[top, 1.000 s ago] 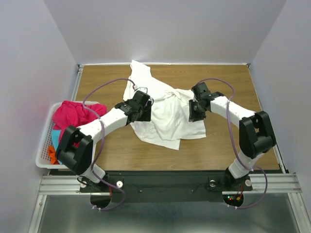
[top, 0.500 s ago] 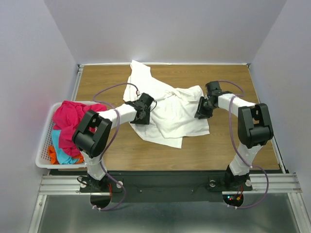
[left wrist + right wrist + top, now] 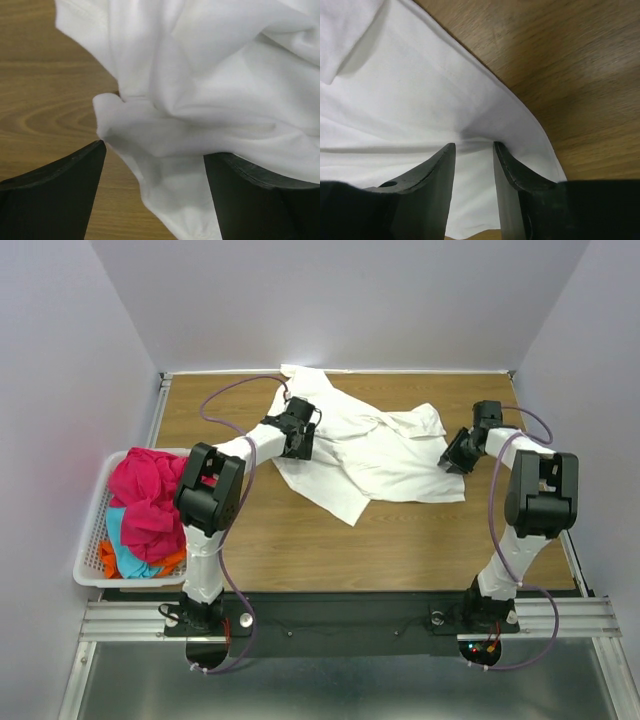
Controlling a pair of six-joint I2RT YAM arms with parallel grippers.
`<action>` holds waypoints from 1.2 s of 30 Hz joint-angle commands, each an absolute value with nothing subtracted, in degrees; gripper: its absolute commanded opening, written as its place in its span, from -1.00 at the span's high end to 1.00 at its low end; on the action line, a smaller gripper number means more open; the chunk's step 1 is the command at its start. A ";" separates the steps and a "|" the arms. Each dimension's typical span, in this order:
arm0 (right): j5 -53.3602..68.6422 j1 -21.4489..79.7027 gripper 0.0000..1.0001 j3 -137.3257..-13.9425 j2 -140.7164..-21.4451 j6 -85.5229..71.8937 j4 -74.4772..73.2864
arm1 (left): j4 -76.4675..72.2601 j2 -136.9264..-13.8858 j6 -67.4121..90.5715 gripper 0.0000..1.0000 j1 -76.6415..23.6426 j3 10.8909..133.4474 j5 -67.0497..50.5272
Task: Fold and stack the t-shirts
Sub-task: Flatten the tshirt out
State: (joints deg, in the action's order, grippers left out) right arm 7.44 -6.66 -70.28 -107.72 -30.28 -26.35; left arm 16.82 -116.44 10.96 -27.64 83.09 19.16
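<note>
Wooden worktop (image 3: 450,540) carries white t-shirt (image 3: 380,455); spreading apparently in hand. Left claw (image 3: 155,150) gapes open; right claw (image 3: 474,145) narrowly parted at hem, grip unclear. Next: flatten before folding.

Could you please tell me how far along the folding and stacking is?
Done: nothing folded or stacked. In hand: the white t-shirt lies rumpled on the table, left gripper fingers open around a bunch, right gripper at its edge, grip unclear. Left: fold it, then the pink, cyan and orange t-shirts in the basket.
</note>
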 commanded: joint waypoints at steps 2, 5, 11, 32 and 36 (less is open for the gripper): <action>-1.94 -6.42 0.05 -70.67 -101.18 -29.27 -27.25 | 15.38 -109.28 8.87 -0.97 -25.66 85.79 21.89; -1.67 -6.42 -0.14 -67.43 -94.85 -27.86 -27.33 | 18.36 -101.29 15.95 -0.97 -25.75 80.61 19.35; -0.79 -6.42 -0.56 -59.43 -83.51 -27.25 -27.77 | 19.25 -88.87 29.69 -0.97 -29.44 65.23 14.50; 1.76 -6.42 -0.62 -49.57 -75.50 -27.25 -28.21 | 13.53 -98.25 38.23 -0.49 -34.97 61.25 13.27; 2.28 -6.42 -0.62 -49.31 -75.06 -26.98 -28.30 | 16.42 -99.58 38.50 -0.50 -38.05 63.45 14.50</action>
